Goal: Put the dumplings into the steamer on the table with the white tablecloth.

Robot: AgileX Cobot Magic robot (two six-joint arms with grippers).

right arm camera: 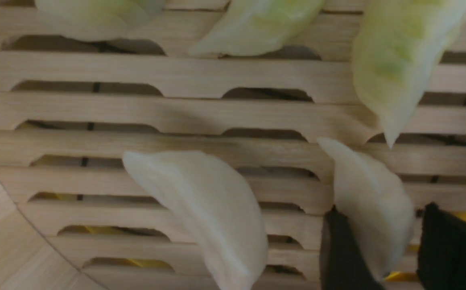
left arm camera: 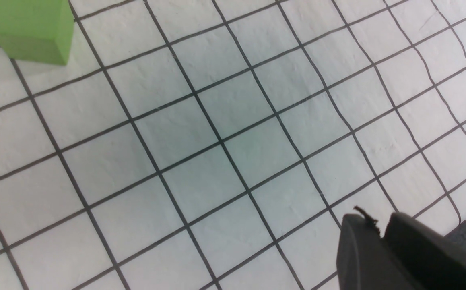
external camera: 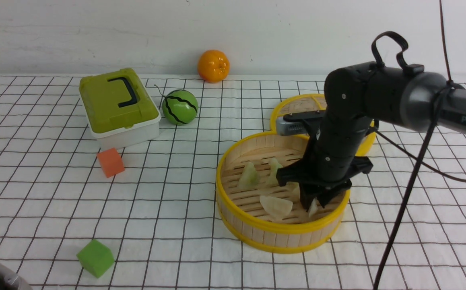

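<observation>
A green box (external camera: 119,106) with a dark handle and a white base sits at the far left. Just beside it to the right lies a striped green ball (external camera: 180,106), and an orange (external camera: 213,65) rests farther back against the wall (external camera: 233,32). An orange cube (external camera: 110,162) lies in front of the box, apart from it. A green cube (external camera: 95,257) sits near the front edge, well apart from the rest. A flat yellow-rimmed disc (external camera: 297,105) lies at the right, partly hidden.

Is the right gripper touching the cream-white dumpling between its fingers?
Cannot tell. In the right wrist view the cream-white dumpling lies against one of the fingers with a gap to the other, but overlap could hide a gap.
</observation>
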